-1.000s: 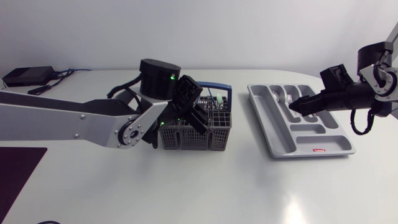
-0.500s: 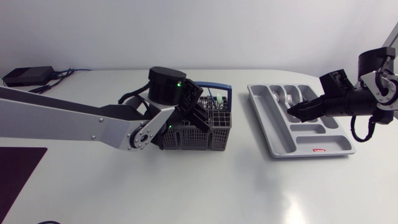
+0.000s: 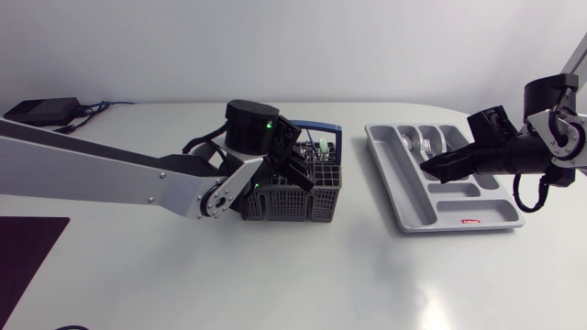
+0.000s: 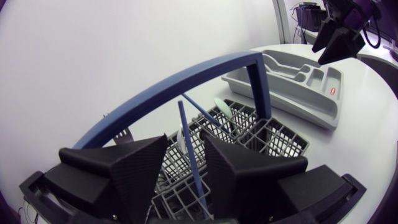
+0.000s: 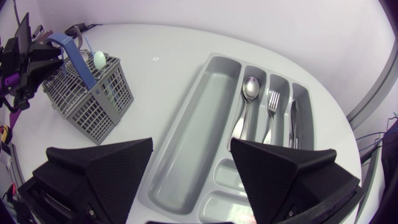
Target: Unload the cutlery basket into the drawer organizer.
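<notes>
The grey cutlery basket (image 3: 295, 194) with a blue arched handle (image 4: 186, 78) stands mid-table. My left gripper (image 3: 305, 170) hangs over it, open. A thin blue utensil handle (image 4: 187, 146) rises between its fingers (image 4: 140, 168) with a gap on each side. A mint green spoon (image 4: 222, 108) and another blue stick stand in the basket cells ahead. The grey drawer organizer (image 3: 413, 200) lies to the right and holds a spoon (image 5: 249, 89), a fork (image 5: 273, 103) and a knife (image 5: 293, 118). My right gripper (image 3: 429, 166) hovers above the organizer (image 5: 202, 124), open and holding nothing.
A black box with cables (image 3: 38, 111) sits at the far left of the table. A dark mat (image 3: 23, 252) lies at the left front. The organizer's long compartment (image 5: 193, 134) and small front compartments hold nothing.
My left gripper has shifted right and lower over the basket, and its fingers have drawn closer around the blue handle. My right gripper has barely moved over the organizer.
</notes>
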